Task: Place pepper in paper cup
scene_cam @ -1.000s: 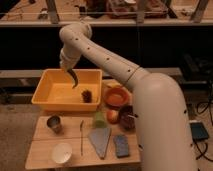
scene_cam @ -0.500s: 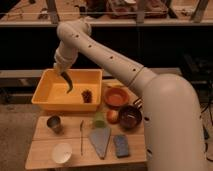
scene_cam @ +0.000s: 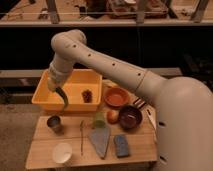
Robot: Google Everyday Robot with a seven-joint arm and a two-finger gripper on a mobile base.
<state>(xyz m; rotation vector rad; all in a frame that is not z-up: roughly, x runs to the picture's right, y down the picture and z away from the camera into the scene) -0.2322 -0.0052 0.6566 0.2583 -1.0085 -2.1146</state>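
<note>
The gripper (scene_cam: 56,88) has swung left since a moment ago, out to the yellow bin's (scene_cam: 95,79) front left rim. Its fingers pinch the dark green pepper (scene_cam: 63,98), which dangles above the small metal cup (scene_cam: 54,123). The white paper cup (scene_cam: 62,153) sits near the table's front edge.

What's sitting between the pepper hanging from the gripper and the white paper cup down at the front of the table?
The gripper holds the pepper over the yellow bin's front-left edge. The small metal cup stands roughly on the line to the paper cup; a raised carry should pass over it.
</note>
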